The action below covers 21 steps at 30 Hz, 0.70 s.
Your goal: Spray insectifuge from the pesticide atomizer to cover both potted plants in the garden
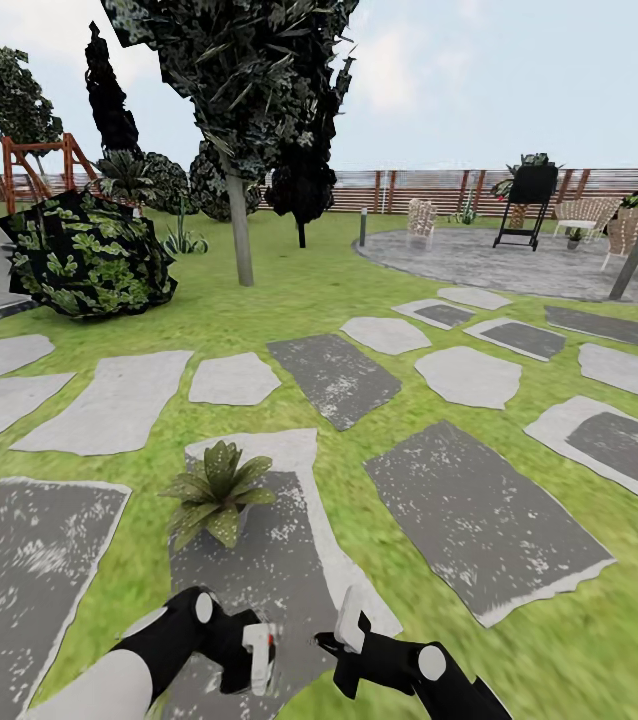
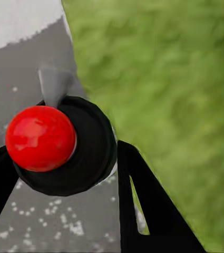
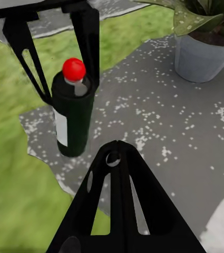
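Observation:
The pesticide atomizer (image 1: 259, 655) is a dark bottle with a black top and a round red knob. My left gripper (image 1: 251, 655) is shut on it and holds it upright. In the left wrist view its red cap (image 2: 40, 138) sits between the two black fingers (image 2: 143, 200). In the right wrist view the atomizer (image 3: 72, 118) stands over the edge of a grey slab (image 3: 159, 121). My right gripper (image 1: 344, 640) is shut beside it, holding nothing, with fingers (image 3: 118, 158) together. One potted plant (image 1: 217, 495) stands on the slab just ahead, its grey pot (image 3: 201, 58) close by.
Grey stepping slabs (image 1: 479, 510) lie across the lawn. A big leafy bush (image 1: 84, 255) is at the left, a tree trunk (image 1: 241, 230) behind it. The round patio (image 1: 519, 262) with chairs, a black stand (image 1: 529, 205) and the slat fence lies far right.

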Available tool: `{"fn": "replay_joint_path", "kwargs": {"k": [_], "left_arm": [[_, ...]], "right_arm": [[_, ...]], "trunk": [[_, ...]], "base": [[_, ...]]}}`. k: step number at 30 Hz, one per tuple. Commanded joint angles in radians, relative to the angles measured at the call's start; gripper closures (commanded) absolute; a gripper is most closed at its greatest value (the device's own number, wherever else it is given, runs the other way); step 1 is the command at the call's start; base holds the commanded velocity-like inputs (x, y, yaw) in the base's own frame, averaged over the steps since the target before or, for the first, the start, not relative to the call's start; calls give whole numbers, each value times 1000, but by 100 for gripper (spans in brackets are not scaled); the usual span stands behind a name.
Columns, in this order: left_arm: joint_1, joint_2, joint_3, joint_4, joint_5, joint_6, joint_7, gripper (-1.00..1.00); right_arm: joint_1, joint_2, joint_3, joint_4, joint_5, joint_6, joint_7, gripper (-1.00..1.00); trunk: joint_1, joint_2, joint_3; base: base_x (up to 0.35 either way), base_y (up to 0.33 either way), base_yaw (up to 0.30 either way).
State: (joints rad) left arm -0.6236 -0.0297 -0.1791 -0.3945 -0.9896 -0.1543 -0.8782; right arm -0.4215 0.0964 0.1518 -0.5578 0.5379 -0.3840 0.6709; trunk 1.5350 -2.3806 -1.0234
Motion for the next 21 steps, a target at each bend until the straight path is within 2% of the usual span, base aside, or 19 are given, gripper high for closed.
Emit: {"fn": "replay_joint_path", "kwargs": {"k": [1,3,7,8,11,13,17,19,20,21], "left_arm": [[0,22,1,-1,-3,-10,-1,100],[2,58,0,-1,2,-10,-1,100],[44,109,4,-3,0,-11,-1,100],[47,121,4,-3,1,-11,-1,100],[49,146,5,-3,2,-11,-1,100],[50,172,6,-3,3,-11,2,100],[50,186,36,1,17,-9,47,100],[52,184,84,31,63,-10,112,100],[53,182,113,59,102,-10,158,100],[54,180,127,77,130,-11,187,100]], "right_arm": [[0,0,-1,-1,10,-6,-1,100],[0,0,-1,0,10,-6,-1,100],[0,-1,-1,1,11,-7,-1,100],[0,-1,-2,1,11,-7,-1,-100],[0,-3,-3,1,11,-7,-1,-100],[0,-4,-4,1,12,-7,-3,-100],[0,-8,-10,2,11,-9,-12,-100],[0,-16,-14,7,11,-10,-55,-100],[0,-29,-13,10,11,-9,-108,-100],[0,-38,-13,12,11,-8,-149,-100]], "trunk": [[0,0,-1],[0,0,-1],[0,0,-1],[0,0,-1],[0,0,-1],[0,0,-1],[0,0,-1],[0,0,-1],[0,0,-1],[0,0,-1]], "base": [[0,0,0],[0,0,0],[0,0,0],[0,0,0],[0,0,0],[0,0,0],[0,0,0],[0,0,0],[0,0,0],[0,0,0]]}}
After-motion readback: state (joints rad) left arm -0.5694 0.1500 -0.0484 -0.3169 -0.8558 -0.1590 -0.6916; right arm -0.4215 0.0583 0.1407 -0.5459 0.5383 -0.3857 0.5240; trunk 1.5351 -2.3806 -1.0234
